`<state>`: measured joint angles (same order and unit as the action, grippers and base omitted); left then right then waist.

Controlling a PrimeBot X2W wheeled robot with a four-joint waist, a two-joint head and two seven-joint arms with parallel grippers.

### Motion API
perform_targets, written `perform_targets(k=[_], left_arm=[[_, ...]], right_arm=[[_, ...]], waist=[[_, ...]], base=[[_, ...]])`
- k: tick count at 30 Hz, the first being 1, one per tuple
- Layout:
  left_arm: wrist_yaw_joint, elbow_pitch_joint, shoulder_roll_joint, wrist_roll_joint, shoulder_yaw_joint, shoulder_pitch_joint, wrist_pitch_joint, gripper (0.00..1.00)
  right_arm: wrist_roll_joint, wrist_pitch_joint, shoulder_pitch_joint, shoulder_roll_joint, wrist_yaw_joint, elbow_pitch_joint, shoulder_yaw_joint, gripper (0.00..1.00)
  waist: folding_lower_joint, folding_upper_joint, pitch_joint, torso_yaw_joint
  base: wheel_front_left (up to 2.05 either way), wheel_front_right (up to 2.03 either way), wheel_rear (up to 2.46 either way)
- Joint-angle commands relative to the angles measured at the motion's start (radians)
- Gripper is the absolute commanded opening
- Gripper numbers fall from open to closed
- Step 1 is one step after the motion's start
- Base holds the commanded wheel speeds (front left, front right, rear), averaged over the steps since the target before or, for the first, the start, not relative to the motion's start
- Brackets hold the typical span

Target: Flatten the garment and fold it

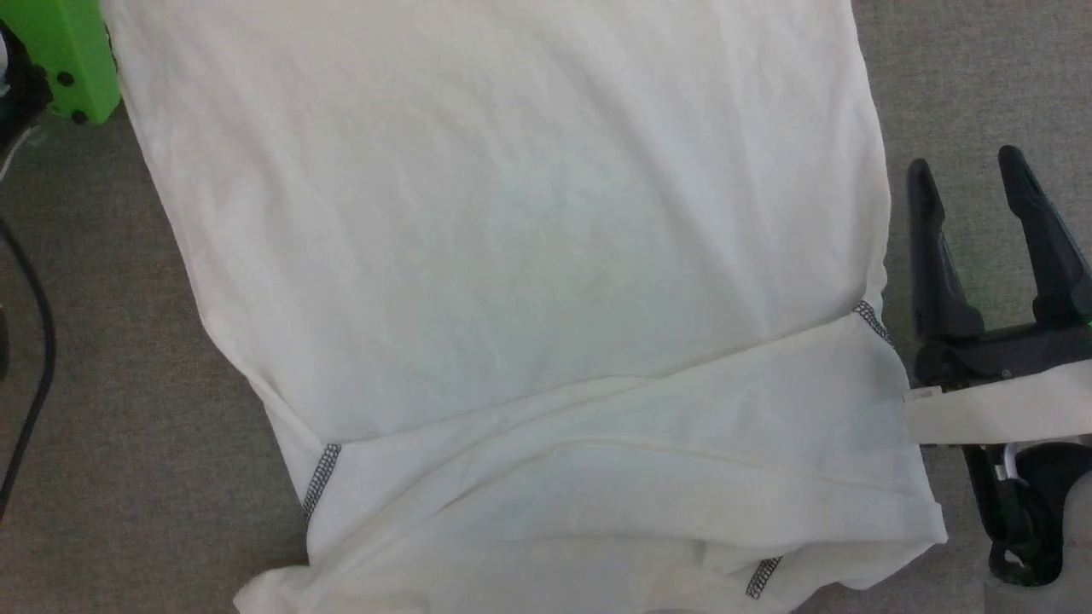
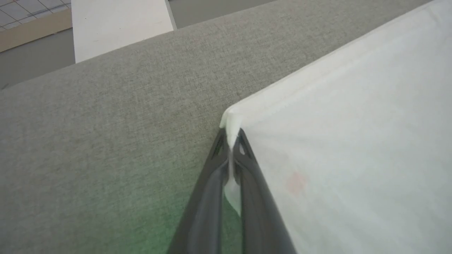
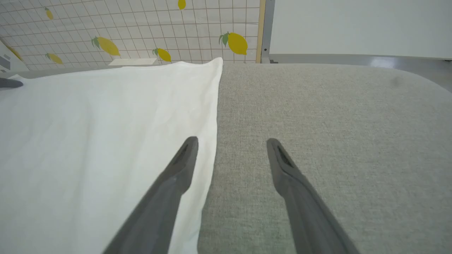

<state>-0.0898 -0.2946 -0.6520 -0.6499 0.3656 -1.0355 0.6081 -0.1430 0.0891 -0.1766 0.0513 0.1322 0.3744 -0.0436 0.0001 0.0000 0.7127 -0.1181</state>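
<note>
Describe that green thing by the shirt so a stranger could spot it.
A white shirt covers most of the grey surface in the head view. Just past the shirt's far left edge, at the top left corner, sits a green block. It alone is bright green, with black studs, beside a dark cable.

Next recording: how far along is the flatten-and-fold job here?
Done: the thin white T-shirt lies largely spread on the grey fabric surface, its near end rumpled in overlapping layers. In hand: the left gripper is shut on one corner of the shirt; the right gripper stands open at a side edge, holding nothing. Left: smoothing the near end and all the folding; no tidy fold shows yet.
</note>
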Motion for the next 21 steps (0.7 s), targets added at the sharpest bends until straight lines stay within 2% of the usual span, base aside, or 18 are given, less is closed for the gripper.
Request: perform_targets(k=[1,5,10,12,16,21], left_arm=[[0.004,-0.009,0.000,0.006,0.008,0.038,-0.004,0.00],[0.006,-0.012,0.018,0.009,0.017,0.059,-0.037,0.00],[0.002,-0.016,0.036,0.010,0.039,0.076,-0.050,0.00],[-0.001,-0.015,0.042,0.011,0.046,0.073,-0.053,0.00],[-0.007,-0.009,0.058,0.014,0.062,0.052,-0.061,0.00],[-0.015,0.000,0.098,0.019,0.090,0.014,-0.078,0.00]], right_arm=[[-0.004,0.015,-0.038,-0.001,-0.002,0.013,-0.001,1.00],[0.016,0.119,-0.155,0.002,-0.002,0.073,-0.007,1.00],[-0.037,0.361,-0.429,0.054,-0.002,0.076,-0.036,1.00],[-0.060,0.476,-0.543,0.075,-0.002,0.016,-0.047,1.00],[-0.072,0.688,-0.744,0.074,-0.002,-0.164,-0.103,1.00],[0.032,0.789,-0.930,0.077,-0.002,-0.379,-0.141,1.00]], waist=[[-0.0001,0.0000,-0.021,0.009],[-0.0001,0.0000,-0.066,0.022],[-0.0001,0.0000,-0.097,0.038],[-0.0001,0.0000,-0.097,0.047],[-0.0001,0.0000,-0.082,0.074],[-0.0001,0.0000,-0.049,0.122]], base=[[0.00,0.00,0.00],[0.00,0.00,0.00],[0.00,0.00,0.00],[0.00,0.00,0.00],[0.00,0.00,0.00],[0.00,0.00,0.00]])
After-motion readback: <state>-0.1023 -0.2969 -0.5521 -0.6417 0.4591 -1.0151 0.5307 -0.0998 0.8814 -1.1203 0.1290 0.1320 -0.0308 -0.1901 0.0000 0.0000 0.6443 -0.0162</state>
